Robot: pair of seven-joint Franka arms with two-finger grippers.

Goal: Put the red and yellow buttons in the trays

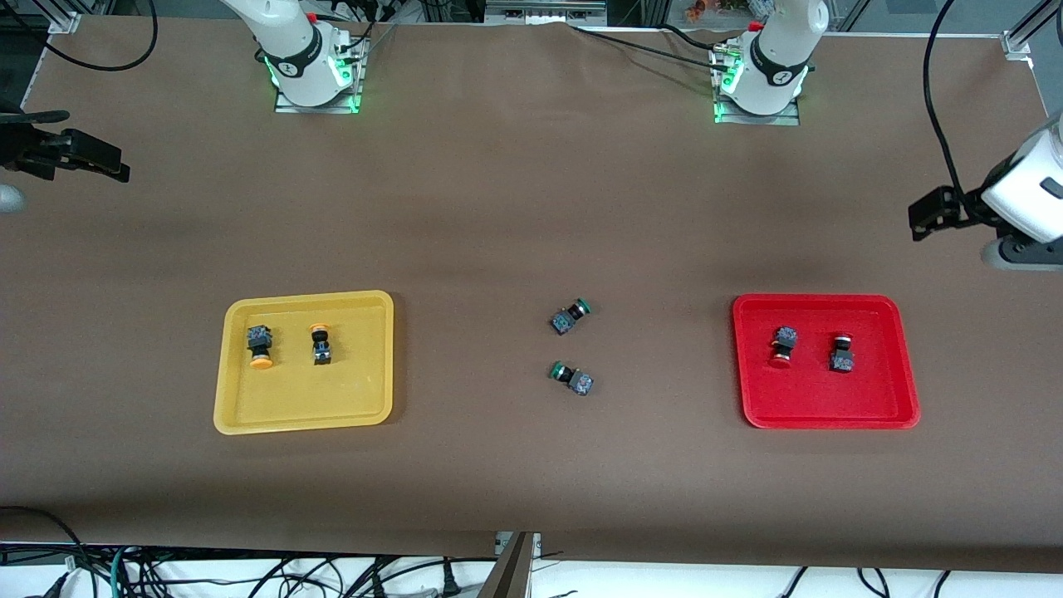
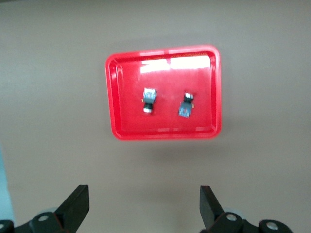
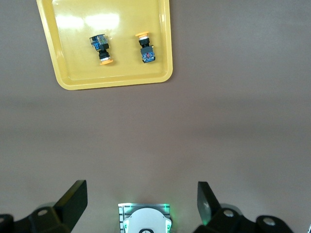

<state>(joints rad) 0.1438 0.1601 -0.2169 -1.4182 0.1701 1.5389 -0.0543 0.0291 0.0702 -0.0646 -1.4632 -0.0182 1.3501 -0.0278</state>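
Glossy plastic trays (image 1: 307,415) on matt brown table cloth (image 1: 531,208).

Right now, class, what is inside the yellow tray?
Inside the yellow tray lie two yellow buttons, side by side and apart, nothing else. Only the tray floor beneath each button is hidden.

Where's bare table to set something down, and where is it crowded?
Bare: cloth between the yellow tray and the green buttons, and between those and the red tray. Crowded: each tray's half farther from the front camera, holding two buttons.
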